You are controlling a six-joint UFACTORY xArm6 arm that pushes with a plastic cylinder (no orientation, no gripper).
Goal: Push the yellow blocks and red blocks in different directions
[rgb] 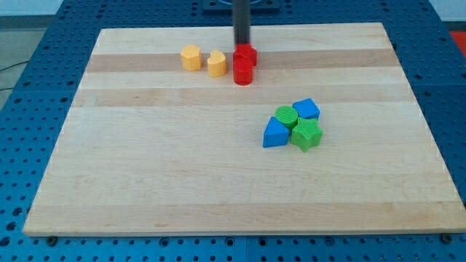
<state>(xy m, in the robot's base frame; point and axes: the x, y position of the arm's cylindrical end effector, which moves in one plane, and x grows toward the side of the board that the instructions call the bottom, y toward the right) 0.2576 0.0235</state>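
Wooden board (145,182) on blue pegboard bench (29,87); right of board's centre, tight cluster of four: green cylinder (286,116), blue block (306,108) at its right, blue wedge (275,134) below-left, green block (306,135) below-right, all touching or nearly so

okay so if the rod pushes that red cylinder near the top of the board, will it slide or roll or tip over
The red cylinder stands on its flat end, so it will probably slide rather than roll. It looks squat, so tipping seems unlikely. My tip is behind the other red block, which touches it, so both may move together.
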